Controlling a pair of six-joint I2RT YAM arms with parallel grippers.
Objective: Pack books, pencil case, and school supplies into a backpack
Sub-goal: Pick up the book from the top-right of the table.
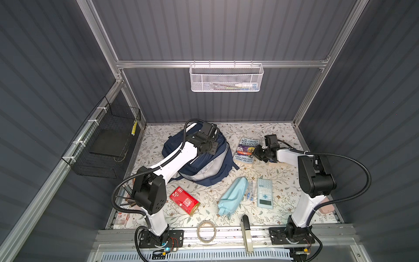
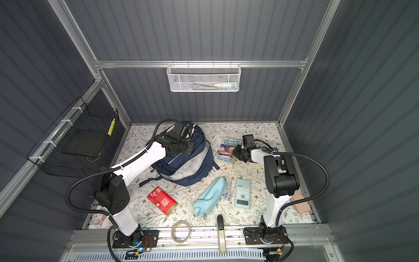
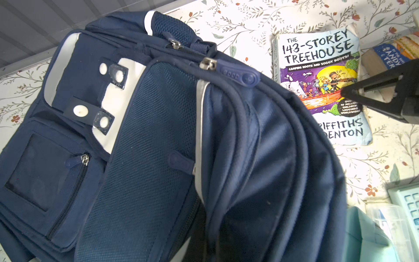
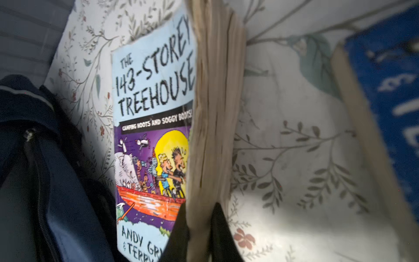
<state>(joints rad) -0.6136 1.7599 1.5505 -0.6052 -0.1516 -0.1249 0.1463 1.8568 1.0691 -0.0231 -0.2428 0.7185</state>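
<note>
Your right pincer (image 4: 199, 236) is clamped on the Treehouse paperback (image 4: 154, 113). In the right wrist view one black finger (image 4: 179, 231) presses the cover beside the authors' names, its partner sits on the far side of the yellowed, wavy page block, and the pages are sandwiched between them. The book lies face up on the floral counter (image 1: 278, 172), towards the back and just to the right of the backpack (image 1: 204, 167). You can read its pale grey-blue cover plainly: a scrawled black title, a black strip reading "Camping hoots and soggy boots!", and a purple panel with a yellow disc and cartoon figures in an orange boat. Its edges are scuffed and its corners curl. The smaller blue-and-yellow book (image 3: 390, 56) lies just beyond it, a strip of bare counter between them, mostly hidden under your right arm in both top views. The backpack is navy with mesh front pockets, grey-white reflective stripes and a white patch with two dots, and its zip pulls are gathered near the top. Your left pincer (image 1: 213, 133) hangs over that top end with its jaws drawn narrow. You cannot tell whether it pinches any fabric, as its fingers stay out of the left wrist view. Nearer the front, the soft pale-blue pencil case (image 1: 232, 195), the clear packet (image 1: 250, 191) and the calculator (image 1: 264, 192) lie side by side. The red pack (image 1: 184, 200) lies near your left arm, and a roll of tape (image 1: 206, 231) rests at the front edge.
</note>
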